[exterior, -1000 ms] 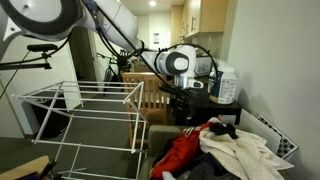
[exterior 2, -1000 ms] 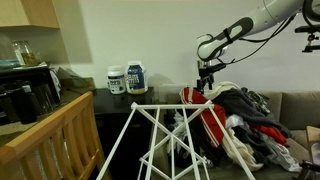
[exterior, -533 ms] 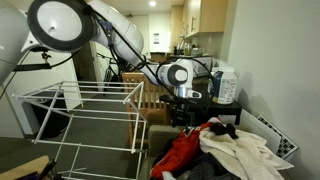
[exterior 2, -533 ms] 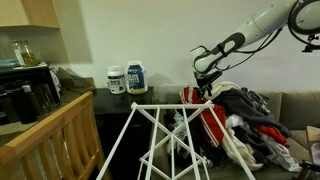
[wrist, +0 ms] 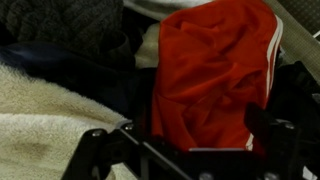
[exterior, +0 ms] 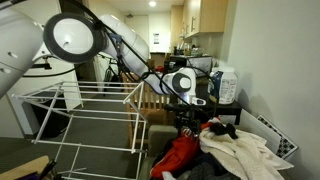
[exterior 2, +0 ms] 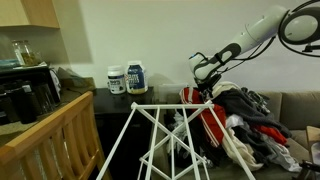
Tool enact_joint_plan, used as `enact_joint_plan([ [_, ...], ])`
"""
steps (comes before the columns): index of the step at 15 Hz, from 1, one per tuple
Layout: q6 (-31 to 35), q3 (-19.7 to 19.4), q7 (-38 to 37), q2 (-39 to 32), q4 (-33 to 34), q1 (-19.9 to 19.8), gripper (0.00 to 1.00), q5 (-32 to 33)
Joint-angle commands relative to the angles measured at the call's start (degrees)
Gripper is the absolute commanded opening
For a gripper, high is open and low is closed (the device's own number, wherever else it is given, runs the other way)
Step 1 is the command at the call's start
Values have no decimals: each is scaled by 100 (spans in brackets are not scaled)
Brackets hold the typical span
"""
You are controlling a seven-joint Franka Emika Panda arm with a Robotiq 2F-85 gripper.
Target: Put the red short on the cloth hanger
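Beneath wide-spread end effector (wrist: 190, 142), red short (wrist: 212, 75), long axis up-down in wrist view

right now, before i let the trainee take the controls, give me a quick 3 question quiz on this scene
1. True or false: the red short lies in the clothes pile, not on the white drying rack.
2. In the wrist view, what colour are the side stripes on the red short? A white, B black, C yellow.
3. Fill the gap: the gripper is over the pile with its jaws ___.

Key: 1 true; 2 A; 3 open.
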State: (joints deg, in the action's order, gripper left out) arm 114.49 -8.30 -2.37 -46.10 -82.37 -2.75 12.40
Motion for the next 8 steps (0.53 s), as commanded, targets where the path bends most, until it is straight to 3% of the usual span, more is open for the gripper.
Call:
enact_joint_plan([
  [1,-75,29,344,-218,321,-79,100,159],
  [5,91,79,635,-317,454,-130,97,157],
  [6,131,104,728,-293,451,-154,73,132],
  [8,205,166,944,-209,452,-220,68,74],
])
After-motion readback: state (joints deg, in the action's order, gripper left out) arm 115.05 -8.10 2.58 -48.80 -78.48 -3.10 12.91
